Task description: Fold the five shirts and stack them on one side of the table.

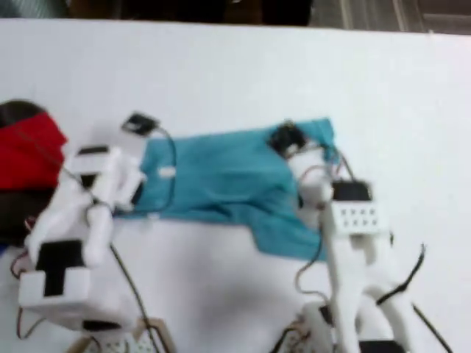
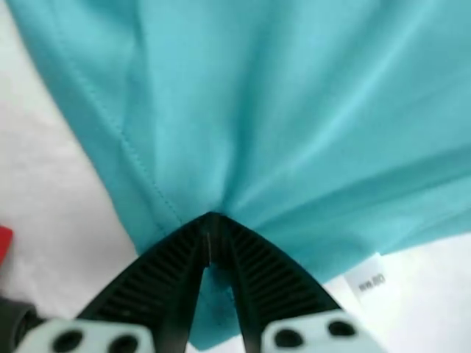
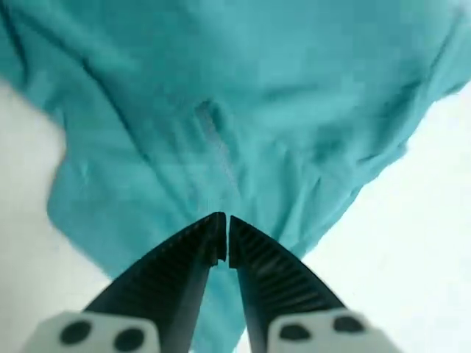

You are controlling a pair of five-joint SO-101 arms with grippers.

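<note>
**Left claw pinched on the teal shirt, mid-table**

The teal shirt [image 1: 221,180] lies spread across the middle of the tabletop [image 1: 235,66], its long edges roughly parallel to the far edge. The left gripper [image 2: 210,235] is closed tight on a puckered fold at the shirt's left end. The right gripper [image 3: 224,229] is closed to a sliver above the cloth at the right end. A red shirt [image 1: 29,151] sits at the left edge. Wide white tabletop runs from the teal shirt to the far and right edges.
</note>
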